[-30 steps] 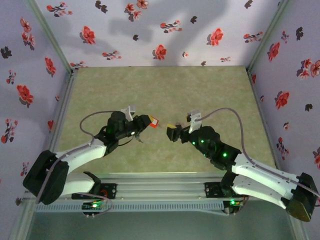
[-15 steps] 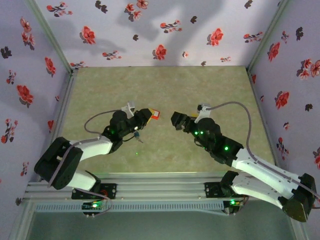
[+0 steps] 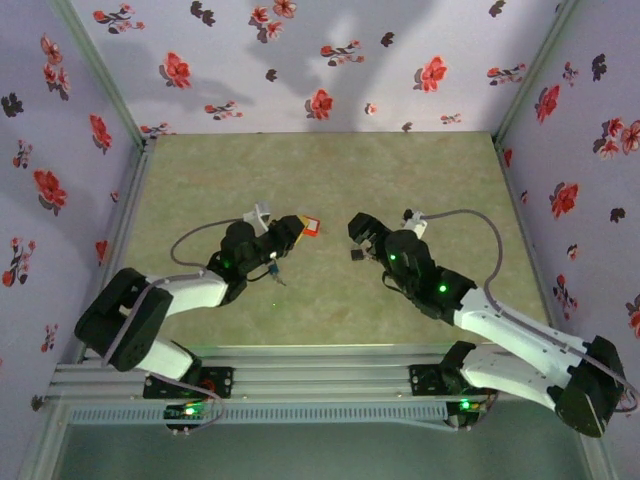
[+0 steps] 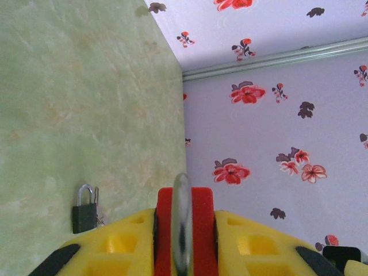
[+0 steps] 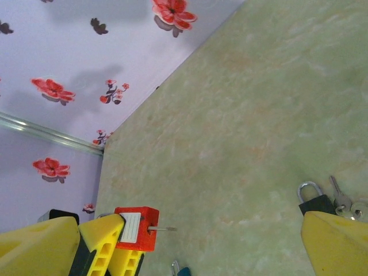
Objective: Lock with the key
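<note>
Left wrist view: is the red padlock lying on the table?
No, the yellow jaws of the left gripper clamp the red padlock between them.

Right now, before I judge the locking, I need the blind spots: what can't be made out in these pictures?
- Red padlock, left wrist view: keyhole hidden between the left gripper's fingers.
- Black padlock, right wrist view: body cut off by a yellow finger.
- Keys beside it: partly behind that finger; too small from above.
</note>
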{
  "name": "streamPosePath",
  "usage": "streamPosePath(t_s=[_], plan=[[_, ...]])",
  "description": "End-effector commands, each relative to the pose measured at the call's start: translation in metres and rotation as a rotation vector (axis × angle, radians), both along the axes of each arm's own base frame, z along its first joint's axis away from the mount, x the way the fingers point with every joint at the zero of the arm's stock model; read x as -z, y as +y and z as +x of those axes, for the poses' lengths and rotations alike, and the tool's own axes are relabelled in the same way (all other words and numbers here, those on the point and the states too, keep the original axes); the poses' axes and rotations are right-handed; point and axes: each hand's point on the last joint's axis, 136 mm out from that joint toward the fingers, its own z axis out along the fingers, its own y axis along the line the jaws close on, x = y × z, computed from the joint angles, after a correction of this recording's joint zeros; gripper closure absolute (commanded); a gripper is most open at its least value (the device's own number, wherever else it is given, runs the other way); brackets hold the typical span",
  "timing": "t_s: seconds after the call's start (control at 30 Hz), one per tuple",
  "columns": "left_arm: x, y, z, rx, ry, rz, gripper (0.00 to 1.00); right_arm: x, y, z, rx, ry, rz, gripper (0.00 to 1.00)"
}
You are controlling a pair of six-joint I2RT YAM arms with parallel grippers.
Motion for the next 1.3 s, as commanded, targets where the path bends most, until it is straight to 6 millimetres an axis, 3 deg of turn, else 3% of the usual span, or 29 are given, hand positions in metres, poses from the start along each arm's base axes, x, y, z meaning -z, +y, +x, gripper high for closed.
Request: streamPosePath(t_s=[0.0,0.3,1.03,1.27], plan=[[-0.015,0.003,0.008,-0.021,-0.064,-0.049,1.00,-0.013,-0.003,0.009,0.071,-0.010,0.081,0.01],[0.009,0.013,0.010,-0.025,-0.021,-0.098,1.00,-0.001,0.003,0.016,0.091,0.014,0.116,0.01],[0.019,0.022,0.008,-0.034,-0.026,-0.058,1.00,0.028,0.029,0.029,0.085,0.083,0.196,0.11],[0.019,0.021,0.008,-0.024,-0.026,-0.065,1.00,0.044,0.046,0.034,0.062,0.131,0.239,0.14]])
